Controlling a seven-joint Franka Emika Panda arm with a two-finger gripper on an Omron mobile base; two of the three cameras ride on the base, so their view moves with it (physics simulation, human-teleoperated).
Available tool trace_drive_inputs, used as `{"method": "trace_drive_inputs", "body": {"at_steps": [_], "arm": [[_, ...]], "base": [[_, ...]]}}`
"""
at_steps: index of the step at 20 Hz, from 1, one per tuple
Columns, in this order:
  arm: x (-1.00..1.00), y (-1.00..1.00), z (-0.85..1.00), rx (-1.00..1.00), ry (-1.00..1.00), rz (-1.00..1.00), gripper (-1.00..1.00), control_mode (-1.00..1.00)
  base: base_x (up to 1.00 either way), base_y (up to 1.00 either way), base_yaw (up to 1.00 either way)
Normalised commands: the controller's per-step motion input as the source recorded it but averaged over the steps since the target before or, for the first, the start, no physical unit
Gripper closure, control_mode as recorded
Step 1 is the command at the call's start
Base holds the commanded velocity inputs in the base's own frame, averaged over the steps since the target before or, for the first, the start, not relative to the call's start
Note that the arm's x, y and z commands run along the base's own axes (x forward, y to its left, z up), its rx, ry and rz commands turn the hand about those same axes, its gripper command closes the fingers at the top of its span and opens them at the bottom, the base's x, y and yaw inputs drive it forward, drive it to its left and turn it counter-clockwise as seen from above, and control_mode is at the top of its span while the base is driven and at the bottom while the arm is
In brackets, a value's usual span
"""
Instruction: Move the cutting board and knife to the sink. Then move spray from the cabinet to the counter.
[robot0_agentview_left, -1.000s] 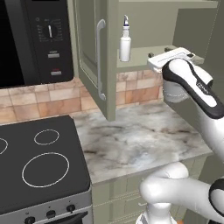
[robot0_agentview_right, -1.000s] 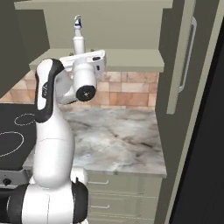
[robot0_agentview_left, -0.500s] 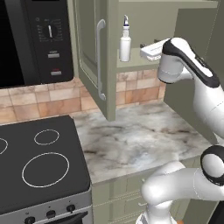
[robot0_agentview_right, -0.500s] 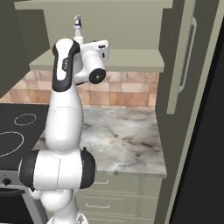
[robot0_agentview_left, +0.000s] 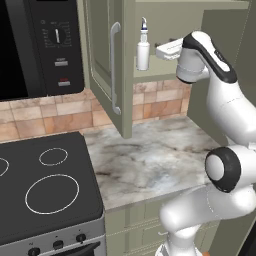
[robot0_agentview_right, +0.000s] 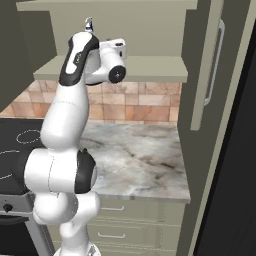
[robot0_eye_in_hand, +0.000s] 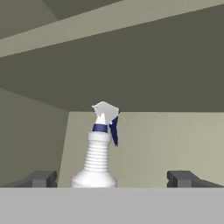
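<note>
The spray (robot0_agentview_left: 143, 50), a small white bottle with a trigger top, stands upright on the shelf of the open cabinet (robot0_agentview_left: 165, 73). My gripper (robot0_agentview_left: 160, 50) is up at shelf height just right of it, pointing at the bottle. In the hand view the spray (robot0_eye_in_hand: 97, 159) stands ahead, left of centre between the two dark fingertips (robot0_eye_in_hand: 42, 178), and my gripper (robot0_eye_in_hand: 113, 179) is open and holds nothing. From the right base view the spray's nozzle (robot0_agentview_right: 89, 22) peeks over the arm. The counter (robot0_agentview_left: 150, 160) lies below. The cutting board, knife and sink are out of view.
The cabinet's open door (robot0_agentview_left: 107, 65) with its long silver handle hangs left of the spray. A black microwave (robot0_agentview_left: 40, 45) sits further left above the black stovetop (robot0_agentview_left: 45, 185). A second cabinet door (robot0_agentview_right: 212, 65) stands open at the right.
The arm has lifted and swung the hand a little up and left at shelf level, closer to the spray. The jaws stayed open.
</note>
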Motion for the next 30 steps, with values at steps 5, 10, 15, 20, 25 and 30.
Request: {"method": "trace_drive_inputs", "body": {"at_steps": [5, 10, 15, 20, 25, 30], "arm": [[0.04, 0.07, 0.32, -0.02, 0.03, 0.01, -1.0, -1.0], [0.0, 0.19, 0.05, -0.04, 0.06, 0.01, -1.0, -1.0], [0.0, 0.22, 0.0, -0.05, 0.1, 0.01, -1.0, -1.0], [0.02, 0.13, 0.0, -0.01, 0.02, 0.01, -1.0, -1.0], [0.12, 0.05, 0.0, 0.0, 0.02, 0.0, -1.0, -1.0], [0.24, 0.01, 0.0, 0.0, 0.03, 0.0, -1.0, -1.0]], "base": [[0.0, 0.0, 0.0], [0.0, 0.0, 0.0], [0.0, 0.0, 0.0], [0.0, 0.0, 0.0], [0.0, 0.0, 0.0], [0.0, 0.0, 0.0]]}}
